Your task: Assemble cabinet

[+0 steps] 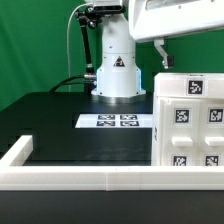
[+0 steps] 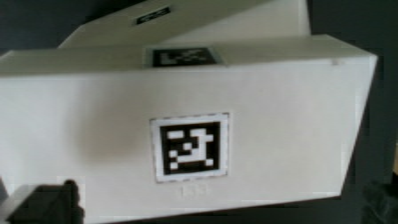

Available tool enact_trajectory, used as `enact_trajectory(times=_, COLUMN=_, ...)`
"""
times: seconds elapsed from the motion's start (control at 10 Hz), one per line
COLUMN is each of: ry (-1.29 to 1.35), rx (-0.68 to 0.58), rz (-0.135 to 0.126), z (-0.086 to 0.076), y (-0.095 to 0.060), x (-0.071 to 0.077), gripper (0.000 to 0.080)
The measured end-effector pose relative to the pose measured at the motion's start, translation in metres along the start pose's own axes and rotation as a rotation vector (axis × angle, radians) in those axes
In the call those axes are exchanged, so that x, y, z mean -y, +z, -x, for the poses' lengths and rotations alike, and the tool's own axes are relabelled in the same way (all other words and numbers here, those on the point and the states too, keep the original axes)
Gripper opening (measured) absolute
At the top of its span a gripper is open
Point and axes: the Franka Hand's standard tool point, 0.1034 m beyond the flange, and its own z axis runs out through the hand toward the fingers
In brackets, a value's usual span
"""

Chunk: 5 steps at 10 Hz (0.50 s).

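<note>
The cabinet, a large white boxy shell with black-and-white square tags on its faces, stands on the black table at the exterior view's right. My gripper hangs just above its top near corner, apart from it. In the wrist view the cabinet fills the picture, with one tag in the middle of its broad face and another on the face beyond. Two dark fingertips show at the picture's edges. My gripper stands open, wide apart, with nothing gripped. No separate small drawer blocks show.
The marker board lies flat on the table in front of the robot's base. A long low white border rail runs along the near edge and turns back at the exterior view's left.
</note>
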Motion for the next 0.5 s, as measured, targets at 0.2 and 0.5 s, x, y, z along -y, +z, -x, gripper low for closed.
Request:
enact_trajectory(times=0.2, ry=-0.26, rx=0.023, rz=-0.001, z=0.002, y=0.001, x=-0.006, gripper=0.0796)
enact_trajectory(times=0.5, ry=-0.623, rx=0.111, rz=0.017, z=0.012, y=0.005, x=-0.003, gripper=0.0796)
